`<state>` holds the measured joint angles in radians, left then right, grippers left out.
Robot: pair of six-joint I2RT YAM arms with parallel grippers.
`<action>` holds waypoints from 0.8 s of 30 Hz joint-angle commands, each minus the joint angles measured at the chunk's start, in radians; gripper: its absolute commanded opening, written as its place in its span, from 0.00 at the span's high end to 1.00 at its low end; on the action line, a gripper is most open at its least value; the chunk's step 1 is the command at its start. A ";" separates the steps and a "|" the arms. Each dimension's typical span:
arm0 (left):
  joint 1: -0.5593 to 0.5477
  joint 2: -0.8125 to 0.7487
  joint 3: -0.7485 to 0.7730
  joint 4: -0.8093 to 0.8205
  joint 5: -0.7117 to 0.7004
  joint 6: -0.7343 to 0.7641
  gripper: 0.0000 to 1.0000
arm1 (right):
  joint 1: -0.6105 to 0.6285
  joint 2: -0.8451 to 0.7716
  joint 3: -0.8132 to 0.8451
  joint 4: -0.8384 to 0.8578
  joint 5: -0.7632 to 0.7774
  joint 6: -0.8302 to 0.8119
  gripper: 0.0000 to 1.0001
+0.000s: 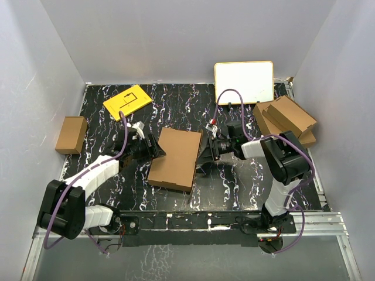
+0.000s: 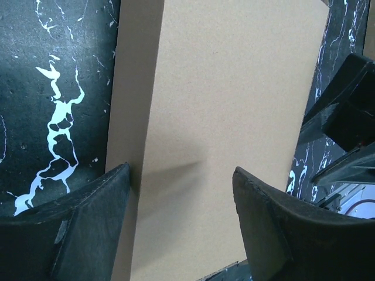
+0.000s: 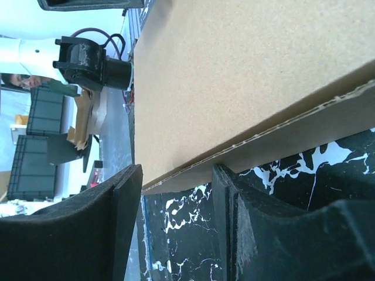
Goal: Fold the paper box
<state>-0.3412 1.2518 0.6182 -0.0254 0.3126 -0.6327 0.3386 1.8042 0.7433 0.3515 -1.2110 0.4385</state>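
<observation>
The paper box [image 1: 173, 159] lies nearly shut and flat in the middle of the table, a plain brown cardboard slab. My left gripper [image 1: 154, 149] is at its left edge. In the left wrist view that gripper [image 2: 180, 178] is open, its fingers spread above the box's top face [image 2: 234, 99] near the left side wall. My right gripper [image 1: 206, 153] is at the box's right edge. In the right wrist view it [image 3: 174, 182] is open, with the box's corrugated edge [image 3: 252, 137] just past the fingertips and one fingertip [image 3: 224, 178] right under that edge.
A small brown box [image 1: 71, 134] stands at the far left. A yellow card [image 1: 128, 102] lies at the back left, and a white board [image 1: 244, 82] leans at the back. Stacked cardboard pieces [image 1: 286, 120] sit at the right beside the right arm.
</observation>
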 commanded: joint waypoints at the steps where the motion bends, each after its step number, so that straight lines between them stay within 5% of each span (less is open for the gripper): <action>1: 0.000 -0.003 -0.007 0.048 0.072 -0.030 0.33 | 0.010 0.032 0.035 0.119 -0.033 0.049 0.44; 8: 0.000 -0.012 0.006 0.026 0.046 -0.016 0.32 | 0.007 0.023 0.068 0.011 -0.026 -0.055 0.43; 16: 0.005 -0.112 0.108 -0.139 -0.121 0.089 0.19 | -0.051 -0.052 0.189 -0.495 0.031 -0.617 0.41; 24: 0.015 -0.266 0.020 -0.104 -0.105 0.034 0.03 | -0.076 -0.091 0.290 -0.853 0.135 -1.018 0.40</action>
<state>-0.3355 1.0561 0.6735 -0.1249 0.2150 -0.5816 0.2661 1.7622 0.9573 -0.3019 -1.1355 -0.2760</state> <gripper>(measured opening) 0.966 0.595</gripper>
